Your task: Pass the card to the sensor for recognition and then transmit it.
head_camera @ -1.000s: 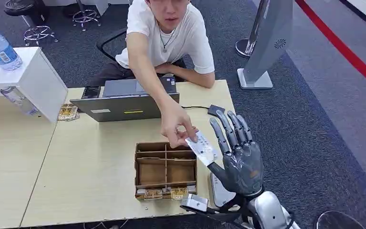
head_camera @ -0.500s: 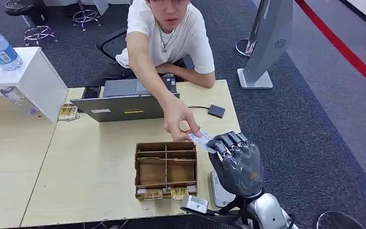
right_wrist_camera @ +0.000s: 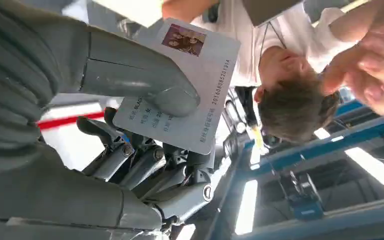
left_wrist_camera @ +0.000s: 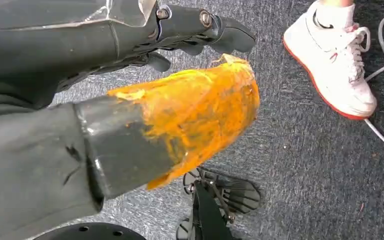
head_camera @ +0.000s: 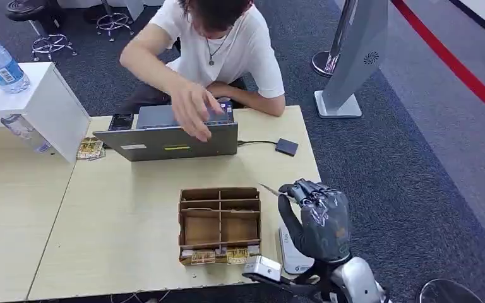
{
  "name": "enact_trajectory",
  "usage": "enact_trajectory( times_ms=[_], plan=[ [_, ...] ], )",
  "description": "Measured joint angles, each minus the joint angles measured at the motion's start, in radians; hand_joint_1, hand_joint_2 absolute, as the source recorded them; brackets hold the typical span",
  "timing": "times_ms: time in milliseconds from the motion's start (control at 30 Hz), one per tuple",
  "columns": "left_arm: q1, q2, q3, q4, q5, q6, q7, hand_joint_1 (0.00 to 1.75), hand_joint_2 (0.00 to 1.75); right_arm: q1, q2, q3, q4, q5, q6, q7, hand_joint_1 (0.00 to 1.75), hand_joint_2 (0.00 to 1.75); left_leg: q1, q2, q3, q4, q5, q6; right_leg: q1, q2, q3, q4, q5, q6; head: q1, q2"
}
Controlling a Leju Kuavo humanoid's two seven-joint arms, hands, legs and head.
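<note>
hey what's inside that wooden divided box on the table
The wooden box holds small yellowish packets in its near row. The compartments behind look empty from the head view, though their walls hide the corners.

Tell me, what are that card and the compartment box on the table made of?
The card in the right hand looks like glossy white plastic: thin, stiff, with a printed photo and text. The box seems thin brown wood or fibreboard: flat slotted panels with darker edges.
</note>
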Motion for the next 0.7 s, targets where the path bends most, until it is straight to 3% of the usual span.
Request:
enact_trajectory(
  times_ms=[333, 700],
  plan=[
    [0.005, 0.0, 0.0, 0.0, 0.024, 0.002, -0.011, 0.0, 0.0, 0.065, 0.0, -0.006, -0.042, -0.352, 0.099, -0.04, 1.75, 1.75, 0.0, 0.0, 0.0, 0.0, -0.001, 0.0, 0.0, 0.0, 0.0, 0.0, -0.001, 0.0, 0.0, 0.0],
    [0.009, 0.0, 0.0, 0.0, 0.043, 0.007, -0.022, 0.0, 0.0, 0.154, -0.008, -0.074, -0.017, -0.781, 0.159, -0.068, 1.75, 1.75, 0.0, 0.0, 0.0, 0.0, -0.001, 0.0, 0.0, 0.0, 0.0, 0.0, -0.001, 0.001, 0.0, 0.0]
  ],
)
